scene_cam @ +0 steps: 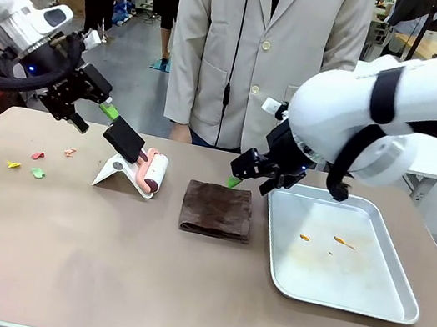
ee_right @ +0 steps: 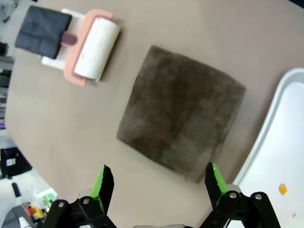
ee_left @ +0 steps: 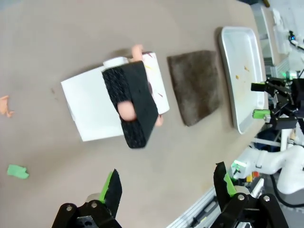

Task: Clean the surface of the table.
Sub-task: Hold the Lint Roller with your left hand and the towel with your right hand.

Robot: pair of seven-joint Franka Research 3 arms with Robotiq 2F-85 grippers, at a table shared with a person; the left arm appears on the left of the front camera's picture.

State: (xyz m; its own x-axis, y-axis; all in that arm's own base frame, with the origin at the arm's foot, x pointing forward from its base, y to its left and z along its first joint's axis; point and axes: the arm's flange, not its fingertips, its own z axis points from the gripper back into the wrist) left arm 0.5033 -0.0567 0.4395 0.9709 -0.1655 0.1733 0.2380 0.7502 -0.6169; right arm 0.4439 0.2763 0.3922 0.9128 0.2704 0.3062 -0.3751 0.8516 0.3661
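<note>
Left gripper (ee_left: 166, 184), jaws apart, near the lint roller (ee_left: 134, 105); right gripper (ee_right: 159, 183), jaws apart, above the folded brown cloth (ee_right: 180, 111). Roller and cloth lie on the taupe bench (scene_cam: 139, 277), between coloured scraps (scene_cam: 37, 173) at left and a metal tray (scene_cam: 335, 273) at right.

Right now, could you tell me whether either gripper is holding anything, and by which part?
Nothing is held: the left gripper stands open above the lint roller, the right gripper open above the brown cloth.

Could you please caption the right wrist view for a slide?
Open right claw hovers above the folded brown cloth on the table.
</note>
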